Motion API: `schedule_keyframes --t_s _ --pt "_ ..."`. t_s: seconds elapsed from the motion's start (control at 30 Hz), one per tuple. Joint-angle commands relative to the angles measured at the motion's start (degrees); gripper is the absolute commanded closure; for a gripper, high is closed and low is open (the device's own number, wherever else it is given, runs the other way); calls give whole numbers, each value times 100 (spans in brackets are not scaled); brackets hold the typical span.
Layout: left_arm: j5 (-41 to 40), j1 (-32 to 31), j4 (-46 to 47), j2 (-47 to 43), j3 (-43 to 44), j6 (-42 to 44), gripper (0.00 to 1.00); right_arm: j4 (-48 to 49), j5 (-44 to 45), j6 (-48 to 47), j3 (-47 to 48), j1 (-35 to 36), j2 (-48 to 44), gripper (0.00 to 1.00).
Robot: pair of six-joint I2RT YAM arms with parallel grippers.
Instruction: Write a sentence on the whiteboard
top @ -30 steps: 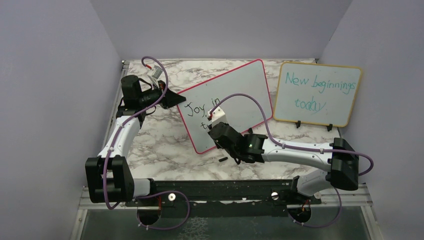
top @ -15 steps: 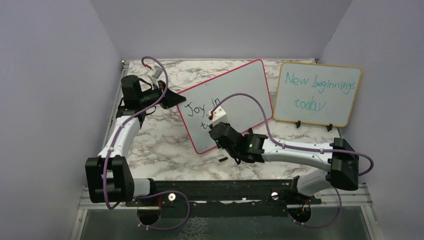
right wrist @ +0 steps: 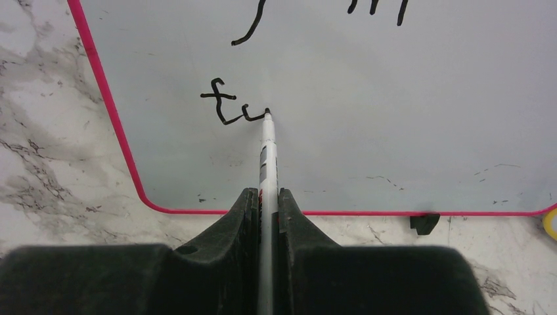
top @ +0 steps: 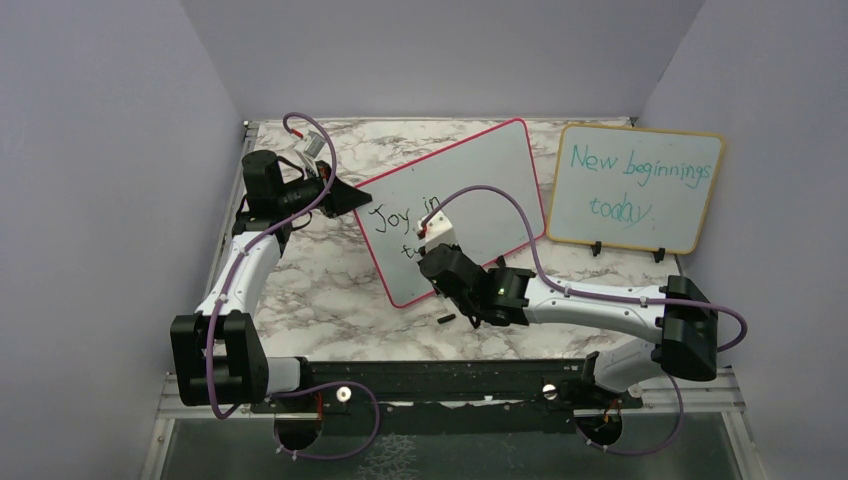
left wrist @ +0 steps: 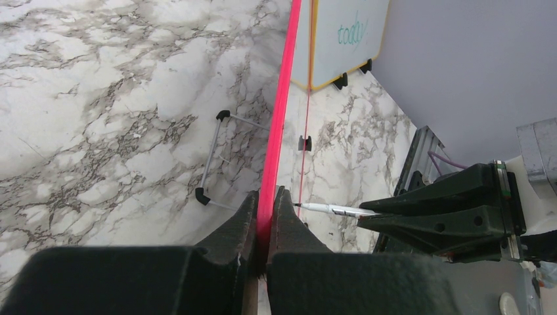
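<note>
Marble-patterned table (top: 300, 290) holds the whiteboard (top: 480, 170), askew at centre, with bare tabletop to its left and near side. A yellow-framed board (top: 640, 190) stands just right. The left gripper (left wrist: 265, 216) is clamped on the whiteboard's red top left corner. The right gripper (right wrist: 266, 210) is clamped on a marker (right wrist: 268, 151), its tip touching the unfinished sentence (right wrist: 226, 108).

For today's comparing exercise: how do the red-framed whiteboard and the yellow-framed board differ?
The red-framed whiteboard has black writing; the yellow-framed board has teal writing. The left fingers clamp the whiteboard's edge; no fingers touch the yellow-framed board. Both are white with rounded corners.
</note>
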Motion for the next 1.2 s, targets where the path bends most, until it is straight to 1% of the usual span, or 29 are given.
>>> schedule_keyframes --t_s 0.0,0.5,0.73,0.97,1.17 --pt "-709 -55 -434 153 -96 647 100 297 205 -106 163 -59 6 100" --pt "-705 -55 -434 147 -98 647 100 464 79 -238 259 -68 78 100" --pt "-705 -52 -434 154 -96 646 100 533 -159 -365 284 -68 114 100" --pt "-705 -55 -434 161 -98 647 100 365 -451 -419 303 -68 139 100" --pt "-705 -53 -434 160 -98 646 100 177 -486 -349 248 -68 107 100"
